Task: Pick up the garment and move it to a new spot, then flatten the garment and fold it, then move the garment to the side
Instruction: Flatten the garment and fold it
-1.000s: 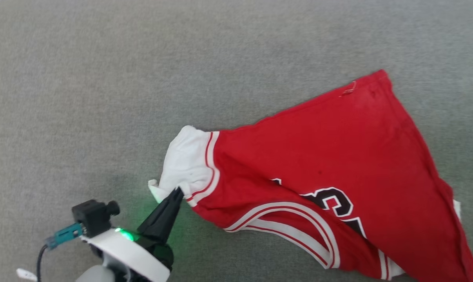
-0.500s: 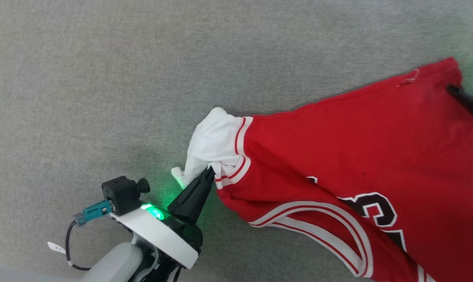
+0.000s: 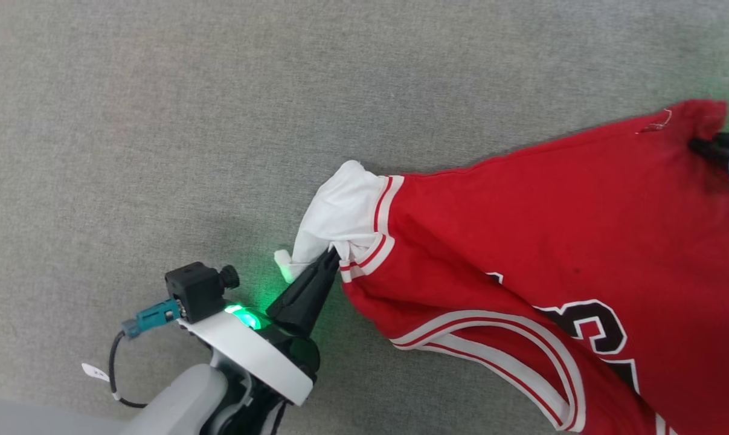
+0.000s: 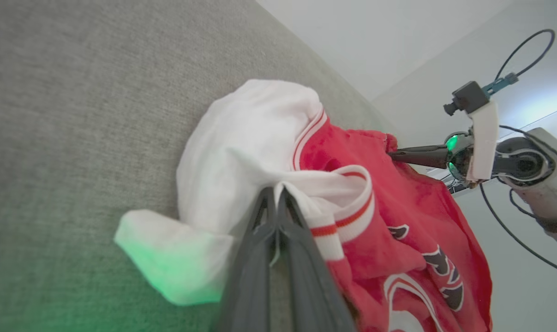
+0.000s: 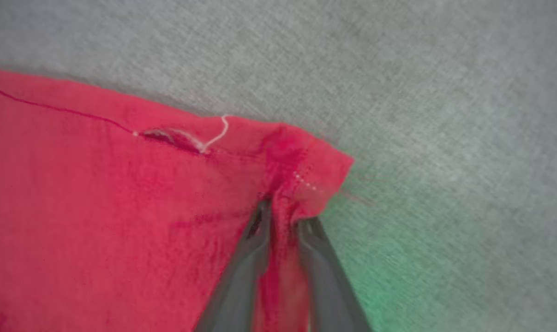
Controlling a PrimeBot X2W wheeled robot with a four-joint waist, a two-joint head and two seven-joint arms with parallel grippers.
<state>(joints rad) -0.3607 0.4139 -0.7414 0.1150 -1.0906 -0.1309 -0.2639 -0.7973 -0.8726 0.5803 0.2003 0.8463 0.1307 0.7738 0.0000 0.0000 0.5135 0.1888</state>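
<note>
One garment (image 3: 521, 229) is held on the grey surface (image 3: 159, 121) by two closed grippers: its white sleeve (image 3: 340, 211) is pinched by the left gripper (image 3: 334, 258), its red corner (image 5: 315, 166) by the right gripper (image 5: 283, 216).

Soft, even light falls on the grey surface (image 3: 159, 121), with faint shadows. A green glow tints it beside the left pincer (image 3: 335, 258). The right wrist view is blurred; the left wrist view bends at its edges.
</note>
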